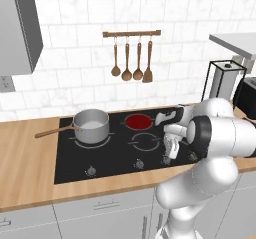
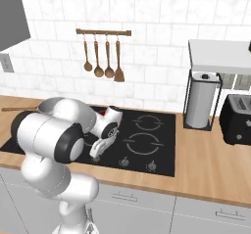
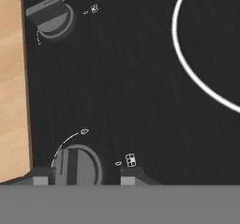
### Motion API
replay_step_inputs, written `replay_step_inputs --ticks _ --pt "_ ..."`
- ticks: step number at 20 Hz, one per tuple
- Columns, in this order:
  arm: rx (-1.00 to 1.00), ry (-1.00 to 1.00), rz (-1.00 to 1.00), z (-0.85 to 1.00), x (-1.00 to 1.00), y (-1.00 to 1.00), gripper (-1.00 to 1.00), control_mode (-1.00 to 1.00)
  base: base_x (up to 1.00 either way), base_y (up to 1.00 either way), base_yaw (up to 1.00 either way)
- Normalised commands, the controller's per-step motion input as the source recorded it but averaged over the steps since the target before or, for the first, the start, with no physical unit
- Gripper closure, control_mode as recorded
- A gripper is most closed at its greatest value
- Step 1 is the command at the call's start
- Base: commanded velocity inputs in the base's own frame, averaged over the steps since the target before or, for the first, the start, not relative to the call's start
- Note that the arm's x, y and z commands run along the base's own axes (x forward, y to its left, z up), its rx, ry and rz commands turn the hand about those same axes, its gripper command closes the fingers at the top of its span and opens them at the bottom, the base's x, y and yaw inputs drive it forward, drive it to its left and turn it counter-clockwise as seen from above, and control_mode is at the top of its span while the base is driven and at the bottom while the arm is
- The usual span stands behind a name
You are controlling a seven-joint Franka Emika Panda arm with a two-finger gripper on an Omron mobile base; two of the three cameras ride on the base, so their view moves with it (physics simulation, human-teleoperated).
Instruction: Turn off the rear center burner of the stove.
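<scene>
Gripper [image 3: 83, 177]: jaws wide open either side of a grey knob [image 3: 76, 166], whether touching cannot be told.
Rear center burner [image 1: 138, 121]: glowing red, behind the gripper on the stove [image 1: 75, 158].
Steel pot [image 1: 91, 125]: rear left burner.

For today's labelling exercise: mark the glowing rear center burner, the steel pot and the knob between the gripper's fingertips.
rear center burner [image 1: 138, 121], left base view, middle of the red disc.
steel pot [image 1: 91, 127], left base view, its side wall.
knob [image 3: 76, 166], hand view, its top ridge.

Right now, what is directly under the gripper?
Under the gripper sits a small grey stove knob on the black glass cooktop, between the two finger tips. The knob's lower part is hidden at the picture's bottom edge.
</scene>
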Motion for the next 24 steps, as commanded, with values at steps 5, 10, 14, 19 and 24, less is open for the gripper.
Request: replay_step_inputs --ticks 5,10,14,19,24 --pt "0.0 0.09 -0.45 -0.33 -0.16 0.42 1.0 -1.0 0.0 0.0 0.0" --pt "0.0 0.14 -0.6 -0.36 -0.02 0.61 1.0 -1.0 0.0 0.0 0.0" --pt "-0.04 0.23 -0.57 -0.21 0.0 0.49 1.0 -1.0 0.0 0.0 0.0" --pt "-0.11 0.21 -0.52 -0.23 0.0 0.49 1.0 -1.0 0.0 0.0 0.0" --pt "-0.17 0.2 -0.49 -0.24 0.0 0.44 1.0 -1.0 0.0 0.0 0.0"
